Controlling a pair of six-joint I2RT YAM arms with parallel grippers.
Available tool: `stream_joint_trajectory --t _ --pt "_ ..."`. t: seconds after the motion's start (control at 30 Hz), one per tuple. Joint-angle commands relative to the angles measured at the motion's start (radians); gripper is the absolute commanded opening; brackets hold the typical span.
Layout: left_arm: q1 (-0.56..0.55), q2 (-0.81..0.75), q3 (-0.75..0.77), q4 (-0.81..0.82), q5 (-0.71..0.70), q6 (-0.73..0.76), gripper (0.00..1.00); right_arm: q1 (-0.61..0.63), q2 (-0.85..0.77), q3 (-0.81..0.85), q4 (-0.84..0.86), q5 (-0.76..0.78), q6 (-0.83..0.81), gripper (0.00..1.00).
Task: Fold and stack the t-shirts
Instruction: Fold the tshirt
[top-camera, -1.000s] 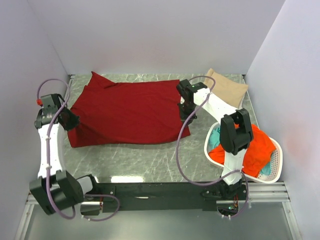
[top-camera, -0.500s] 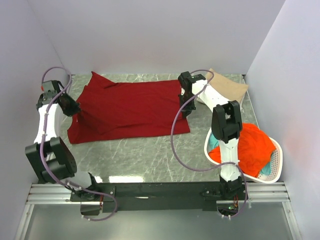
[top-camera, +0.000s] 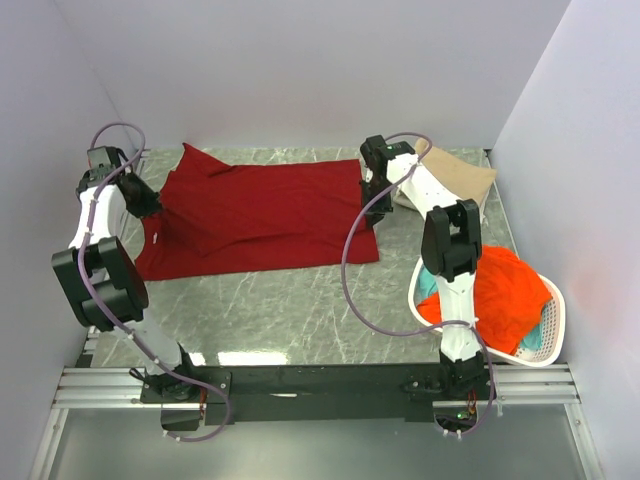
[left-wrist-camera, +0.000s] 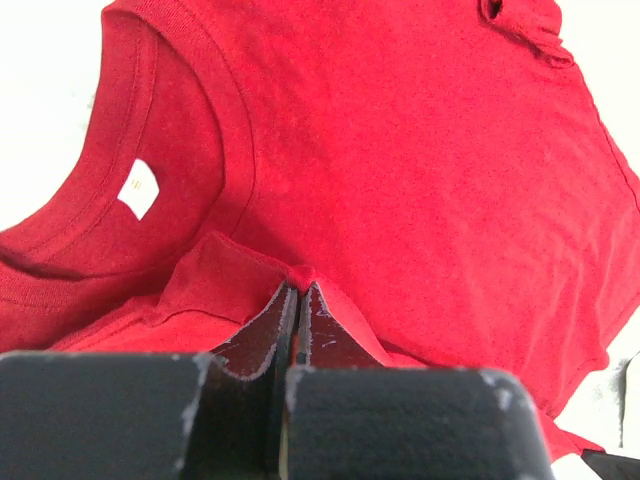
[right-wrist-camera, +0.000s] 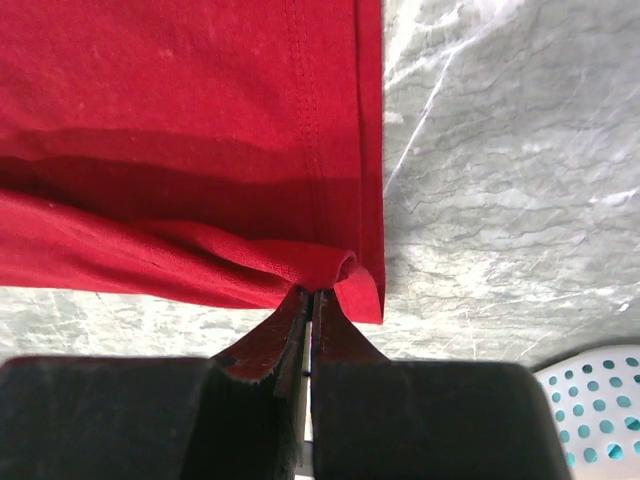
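Dark red t-shirt (top-camera: 270, 215) lies spread across the far half of the surface (top-camera: 300, 310), its neck to the left and its hem to the right, with 1 layer doubled over along its length. The left pincer (left-wrist-camera: 298, 290) is pinched tight on a small ridge of red cloth just below the collar, near the neck label (left-wrist-camera: 137, 188). The right pincer (right-wrist-camera: 308, 292) is clamped the same way on the hem corner at the shirt's right edge.

This looks like a lengthwise fold. To do it well, the 2 pincers should travel together at the same height, with the cloth between them lightly taut so the crease runs straight. They should release only once the carried edge lies flat and parallel.

A tan t-shirt (top-camera: 460, 178) sits at the far right. An orange-red t-shirt (top-camera: 510, 290) waits in the basket (top-camera: 555, 310).
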Motion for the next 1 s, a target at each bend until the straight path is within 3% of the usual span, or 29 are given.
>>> stream_joint_trajectory --t 0.0,0.2,0.23,0.3,0.33,0.37,0.4,0.53,0.77,0.97 --pt "0.002 0.024 0.067 0.028 0.015 0.028 0.0 -0.015 0.023 0.048 -0.009 -0.008 0.006 0.0" --pt "0.004 0.085 0.089 0.04 0.031 0.038 0.0 -0.021 0.076 0.12 -0.015 -0.028 -0.003 0.0" --pt "0.002 0.093 0.094 0.042 0.032 0.036 0.06 -0.021 0.087 0.129 -0.012 -0.031 -0.005 0.01" --pt "0.002 0.11 0.11 0.041 0.032 0.035 0.24 -0.022 0.092 0.157 -0.011 -0.042 -0.007 0.19" --pt "0.004 0.111 0.117 0.039 0.031 0.033 0.47 -0.025 0.087 0.163 -0.005 -0.044 -0.007 0.27" --pt "0.004 0.11 0.124 0.036 0.026 0.028 0.57 -0.028 0.083 0.172 -0.001 -0.047 -0.007 0.43" --pt "0.004 0.105 0.132 0.033 0.023 0.028 0.72 -0.03 0.066 0.171 0.002 -0.047 -0.01 0.49" --pt "0.002 0.046 0.098 -0.004 -0.034 0.028 0.88 -0.038 -0.017 0.102 0.029 -0.019 -0.013 0.64" --pt "0.016 -0.157 -0.178 0.002 -0.077 -0.002 0.89 -0.039 -0.203 -0.258 0.158 -0.064 -0.008 0.63" --pt "0.027 -0.243 -0.363 0.005 -0.1 0.004 0.89 -0.038 -0.256 -0.4 0.241 -0.094 0.009 0.6"
